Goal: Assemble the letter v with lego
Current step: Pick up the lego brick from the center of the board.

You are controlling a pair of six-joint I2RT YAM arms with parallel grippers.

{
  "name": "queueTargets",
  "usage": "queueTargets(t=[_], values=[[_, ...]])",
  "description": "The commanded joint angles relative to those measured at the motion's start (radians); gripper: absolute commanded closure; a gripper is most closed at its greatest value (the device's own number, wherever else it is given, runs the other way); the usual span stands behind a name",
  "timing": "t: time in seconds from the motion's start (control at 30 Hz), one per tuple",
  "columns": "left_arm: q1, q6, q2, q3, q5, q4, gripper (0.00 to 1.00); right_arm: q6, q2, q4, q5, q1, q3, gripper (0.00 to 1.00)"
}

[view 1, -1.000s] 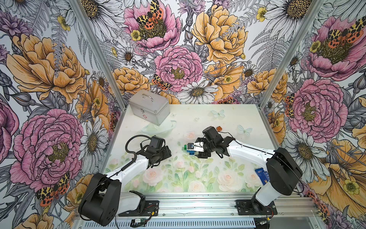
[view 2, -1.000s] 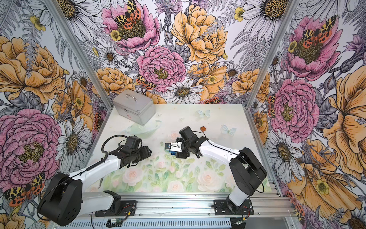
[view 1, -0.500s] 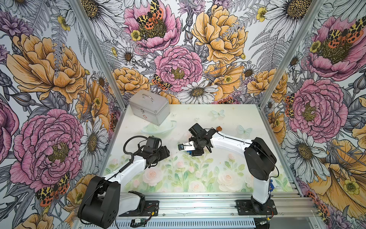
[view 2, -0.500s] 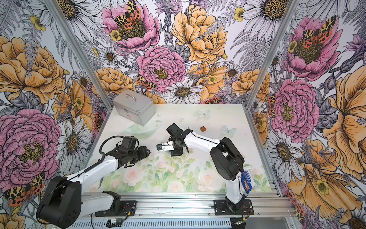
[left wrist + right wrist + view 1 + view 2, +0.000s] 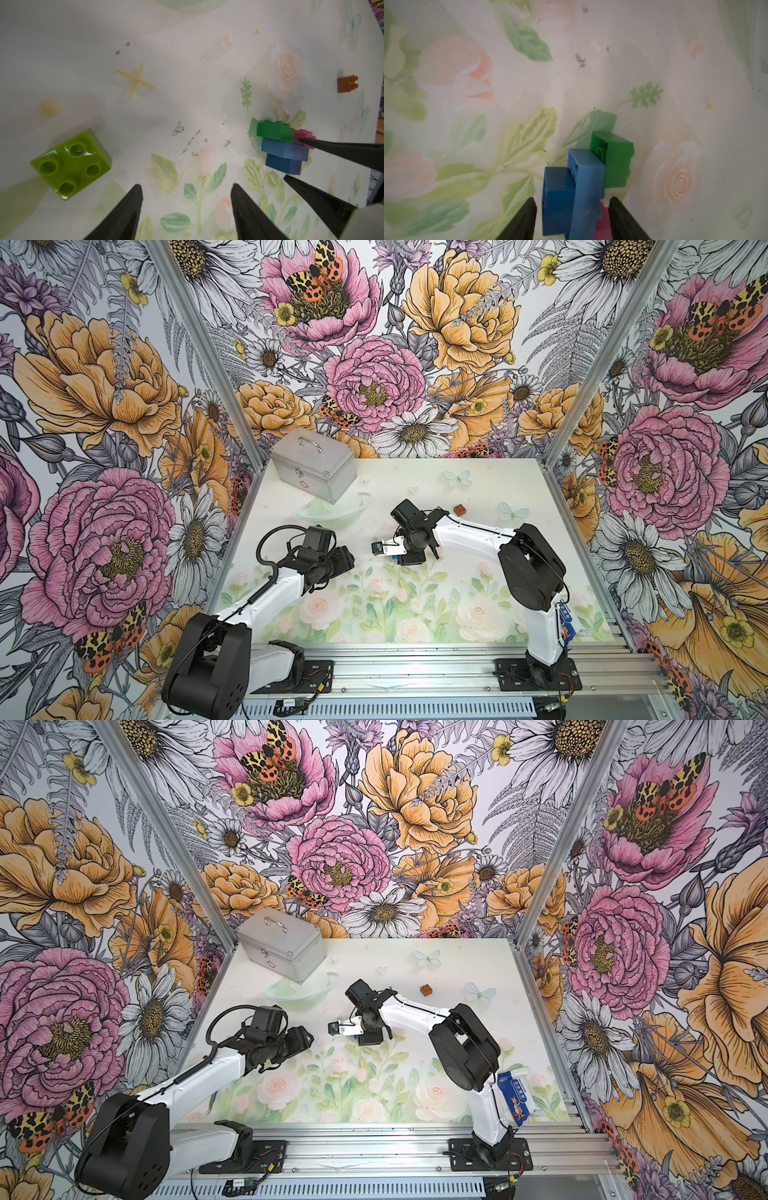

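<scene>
Straddling the lego cluster (image 5: 581, 187) on the counter (image 5: 591, 72), our right pincer (image 5: 572, 199) stands apart, unclamped; our left pincer (image 5: 186, 185) gapes too.

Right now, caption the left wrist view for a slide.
Open left gripper near a loose lime brick; right gripper straddling the brick cluster.

Saw right gripper (image 5: 572, 199) straddling lego cluster (image 5: 583, 176), jaws apart, sliver of gap at dark blue brick (image 5: 558, 193). Took light blue brick (image 5: 586, 187) as reference: dark blue joined on one face, green brick (image 5: 614, 162) and pink brick (image 5: 602, 224) on opposite face, pink nearer fingertips. Floral mat (image 5: 488, 62) underneath.
</scene>
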Motion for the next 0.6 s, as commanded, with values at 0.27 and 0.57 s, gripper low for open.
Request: queueTargets(t=[0.27, 0.57], values=[[0.018, 0.028, -0.028, -0.007, 0.022, 0.002, 0.31, 0.020, 0.038, -0.010, 0.018, 0.005, 0.038, 0.48], [0.022, 0.033, -0.035, -0.007, 0.025, -0.001, 0.31, 0.020, 0.050, -0.013, 0.013, 0.007, 0.040, 0.50]])
